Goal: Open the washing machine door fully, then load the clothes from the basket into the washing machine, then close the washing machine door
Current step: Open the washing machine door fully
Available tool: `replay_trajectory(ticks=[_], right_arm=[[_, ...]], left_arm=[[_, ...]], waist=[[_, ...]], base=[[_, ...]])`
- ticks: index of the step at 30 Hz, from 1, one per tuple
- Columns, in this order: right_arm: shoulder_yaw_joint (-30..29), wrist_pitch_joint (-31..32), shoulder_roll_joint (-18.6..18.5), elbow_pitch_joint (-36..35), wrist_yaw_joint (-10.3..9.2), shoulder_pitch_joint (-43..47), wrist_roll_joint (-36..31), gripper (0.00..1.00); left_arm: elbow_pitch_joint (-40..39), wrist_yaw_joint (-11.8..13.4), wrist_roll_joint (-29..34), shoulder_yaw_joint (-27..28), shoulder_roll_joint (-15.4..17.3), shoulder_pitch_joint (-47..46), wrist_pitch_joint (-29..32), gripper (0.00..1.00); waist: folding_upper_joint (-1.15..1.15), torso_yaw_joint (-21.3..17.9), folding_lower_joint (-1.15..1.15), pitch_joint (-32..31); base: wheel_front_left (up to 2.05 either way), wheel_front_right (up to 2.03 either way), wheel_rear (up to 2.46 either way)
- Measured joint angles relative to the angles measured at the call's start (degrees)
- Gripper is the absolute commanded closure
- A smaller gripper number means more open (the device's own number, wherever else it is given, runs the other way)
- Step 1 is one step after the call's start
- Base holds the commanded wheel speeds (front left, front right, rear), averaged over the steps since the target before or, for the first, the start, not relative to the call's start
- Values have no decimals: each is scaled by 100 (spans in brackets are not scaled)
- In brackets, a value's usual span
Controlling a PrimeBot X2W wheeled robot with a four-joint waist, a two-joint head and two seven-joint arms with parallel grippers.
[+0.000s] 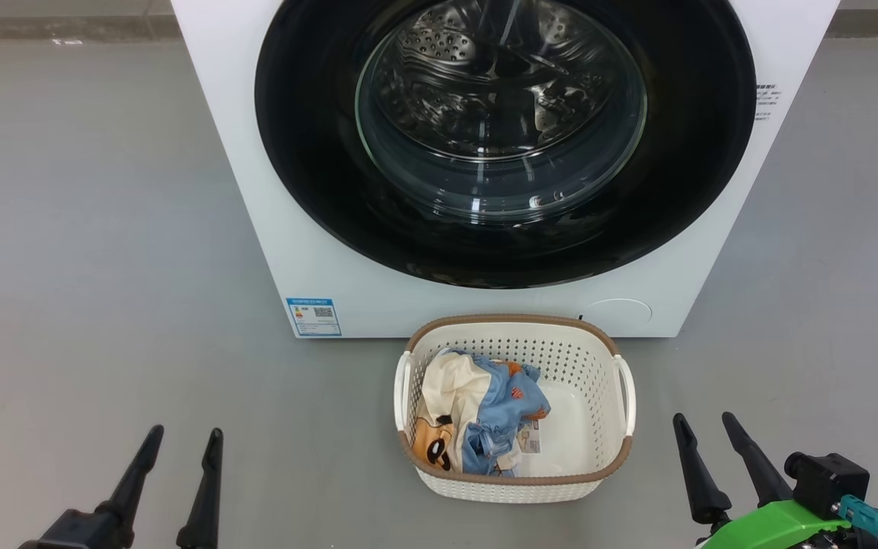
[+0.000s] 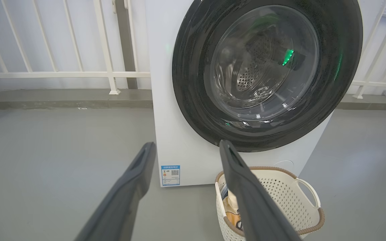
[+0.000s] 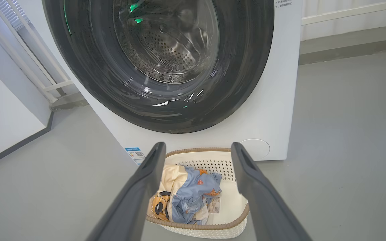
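Washer (image 1: 317,252) with its round black door (image 1: 309,137) shut, standing on a grey floor (image 1: 88,229). Cream basket (image 1: 591,358), set on the floor just before it, holds the clothes (image 1: 485,412), heaped toward its left side. Left gripper (image 1: 186,432) and right gripper (image 1: 704,417) flank the basket, well apart from it, fingers spread and holding nothing.

Laundry area: washing machine (image 1: 378,309), basket (image 1: 511,319)
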Motion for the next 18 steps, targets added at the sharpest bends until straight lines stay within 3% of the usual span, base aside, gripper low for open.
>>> replay_trajectory(ticks=[8, 18], right_arm=[[-5, 0, 5, -19, 0, 1, -1, 0], [-16, 0, 2, -22, 0, 2, -2, 0]], left_arm=[[-2, 0, 138, 56, 0, 0, 0, 0], [-19, 0, 138, 74, -5, 0, -2, 0]], waist=[[0, -2, 0, -2], [0, 7, 0, -10]], base=[[59, 59, -119], [116, 116, -233]])
